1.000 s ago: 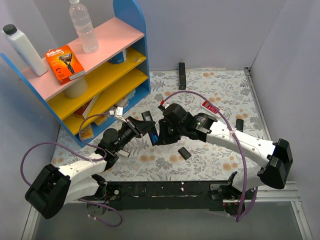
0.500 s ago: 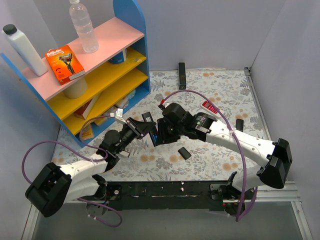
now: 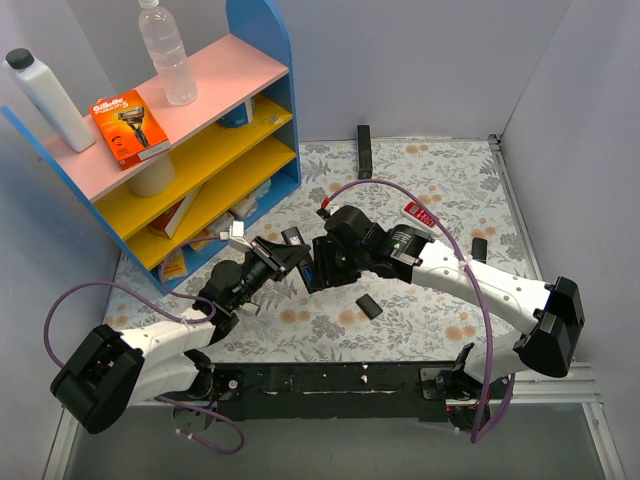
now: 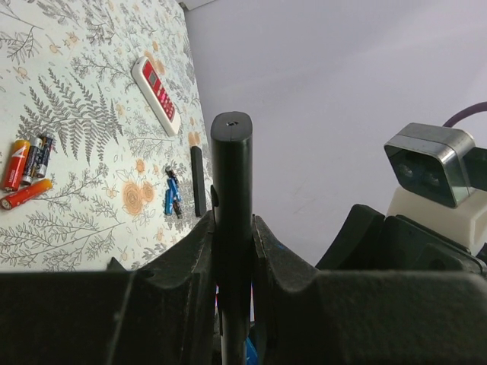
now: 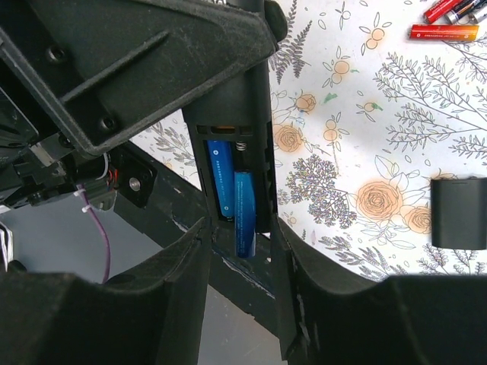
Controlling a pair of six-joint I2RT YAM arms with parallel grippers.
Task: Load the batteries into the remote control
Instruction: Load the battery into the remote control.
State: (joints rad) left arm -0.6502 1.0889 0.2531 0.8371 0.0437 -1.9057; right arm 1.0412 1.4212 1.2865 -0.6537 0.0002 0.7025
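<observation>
Left gripper (image 4: pixel 232 225) clamps the remote control (image 4: pixel 231 152) aloft so its open bay faces the right gripper (image 5: pixel 240 236), whose parted jaws flank the batteries (image 5: pixel 243 205).

Remote control (image 3: pixel 297 243) at frame centre, in left gripper (image 3: pixel 290 255) jaws, above table (image 3: pixel 450 170). One battery in its compartment, a second only partly in, lower end sticking out. Cover (image 3: pixel 368 306) on table, lower right of it.

— Home or shop?
— Neither: a robot test booth. Plain grey walls (image 3: pixel 420 60) box in a floral-clothed desk (image 3: pixel 440 170), left arm (image 3: pixel 150 345) and right arm (image 3: pixel 500 285) bolted on, a painted shelf (image 3: pixel 200 120) holding props.
</observation>
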